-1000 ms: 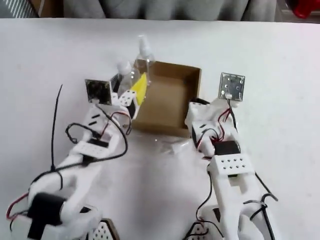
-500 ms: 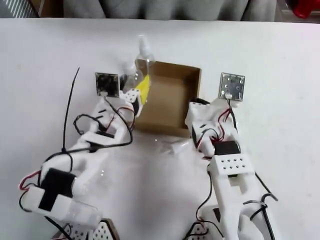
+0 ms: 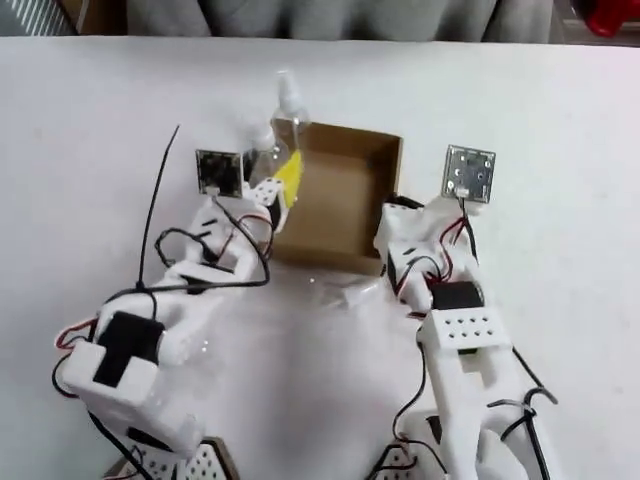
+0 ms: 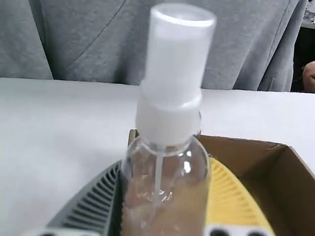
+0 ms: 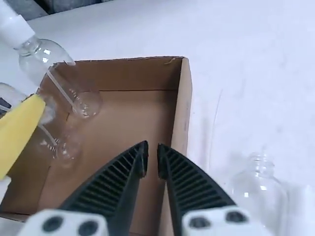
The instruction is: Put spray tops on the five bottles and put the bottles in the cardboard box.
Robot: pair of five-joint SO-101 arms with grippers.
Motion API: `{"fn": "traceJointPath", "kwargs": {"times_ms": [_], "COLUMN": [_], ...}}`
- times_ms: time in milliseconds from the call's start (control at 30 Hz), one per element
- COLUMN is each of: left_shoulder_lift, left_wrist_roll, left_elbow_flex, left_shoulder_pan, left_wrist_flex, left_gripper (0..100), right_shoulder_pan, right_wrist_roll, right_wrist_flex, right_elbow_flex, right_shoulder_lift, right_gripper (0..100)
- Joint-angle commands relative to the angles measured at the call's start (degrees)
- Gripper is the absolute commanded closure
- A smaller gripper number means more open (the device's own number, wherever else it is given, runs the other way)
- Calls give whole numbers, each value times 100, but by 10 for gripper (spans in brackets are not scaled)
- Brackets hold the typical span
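I am clamping the left hand (image 4: 165,216) on the capped spray bottle (image 4: 165,162). I judge it best carried upright over the cardboard box (image 4: 268,167) wall just beyond.

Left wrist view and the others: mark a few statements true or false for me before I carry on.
The left tool grips a clear plastic bottle fitted with a white spray top. True.
The brown cardboard box is closed. False: its top is open.
The right tool holds a bottle. False: it is empty, over the box.
A second clear bottle, outside the box, has no spray top. True.
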Motion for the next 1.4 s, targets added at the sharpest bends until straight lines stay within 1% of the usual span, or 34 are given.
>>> {"fn": "traceJointPath", "kwargs": {"times_ms": [0,233,567,600,700,767,1367], "left_shoulder_lift": [136,505,567,567,523,514,567], "left_wrist_roll": [9,9,0,-35,-554,-730,-712], "left_elbow_flex": [-510,-791,-870,-879,-958,-985,-1363], "left_shoulder_pan": [4,-31,-13,4,57,66,75], "left_wrist_flex": [-167,-158,-141,-88,167,255,255], "left_gripper": [977,977,976,976,977,977,978], "right_shoulder_pan": [57,57,31,22,22,22,4], "right_wrist_roll": [-9,-9,-9,-9,-9,-9,-9], "right_wrist_flex": [-127,-127,-127,-127,-127,-127,-136], "right_elbow_flex": [-352,-352,-352,-352,-352,-352,-352], "right_shoulder_lift": [-40,-40,-40,-40,-40,-40,13], "right_gripper": [982,982,982,982,982,982,982]}}
